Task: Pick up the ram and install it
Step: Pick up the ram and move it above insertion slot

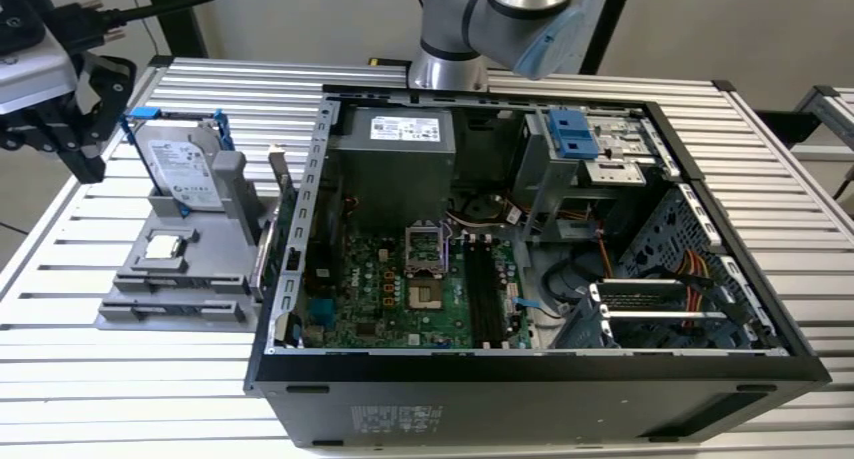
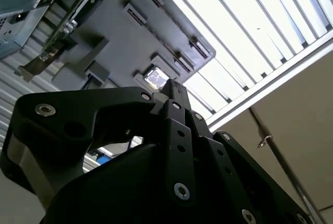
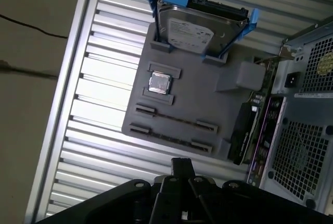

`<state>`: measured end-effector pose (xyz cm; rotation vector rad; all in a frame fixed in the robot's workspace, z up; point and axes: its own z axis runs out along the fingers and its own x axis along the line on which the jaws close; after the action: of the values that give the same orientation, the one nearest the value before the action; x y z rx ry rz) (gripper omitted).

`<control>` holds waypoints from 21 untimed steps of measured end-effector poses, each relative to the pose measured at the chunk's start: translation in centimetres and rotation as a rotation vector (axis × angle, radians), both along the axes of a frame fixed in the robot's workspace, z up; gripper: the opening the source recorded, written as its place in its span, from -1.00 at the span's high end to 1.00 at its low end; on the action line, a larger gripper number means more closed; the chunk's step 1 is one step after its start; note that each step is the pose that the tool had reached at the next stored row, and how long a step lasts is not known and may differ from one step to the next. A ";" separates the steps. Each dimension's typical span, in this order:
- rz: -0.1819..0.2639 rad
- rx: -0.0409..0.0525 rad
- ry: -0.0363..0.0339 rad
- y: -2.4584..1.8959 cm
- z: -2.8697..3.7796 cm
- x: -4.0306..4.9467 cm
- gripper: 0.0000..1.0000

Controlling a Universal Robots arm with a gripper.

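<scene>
End effector [image 1: 64, 139] hangs at exterior view's left, close to gray holder [image 3: 197, 99]. Opening: closed. Ram [image 3: 169, 137] looks edge-up in the holder slot row farthest from hard drive [image 3: 190, 28]. IMO: line up w/ stick's long axis, grip mid-length, pull straight up, no twist.

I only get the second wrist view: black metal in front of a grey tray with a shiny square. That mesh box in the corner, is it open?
Observer: Yes. In the exterior view the computer case lies open beside the tray, its motherboard facing up.
Operator: Where is the gripper?
Observer: The gripper is at the exterior view's left, beside the upright hard drive at the tray's end, away from the case.
</scene>
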<state>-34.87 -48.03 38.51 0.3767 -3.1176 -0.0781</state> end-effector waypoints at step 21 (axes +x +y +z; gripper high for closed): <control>0.116 -0.0001 0.0001 0.00 0.01 -0.07 1.00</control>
<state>-34.94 -48.03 38.52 0.5569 -3.0874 -0.0778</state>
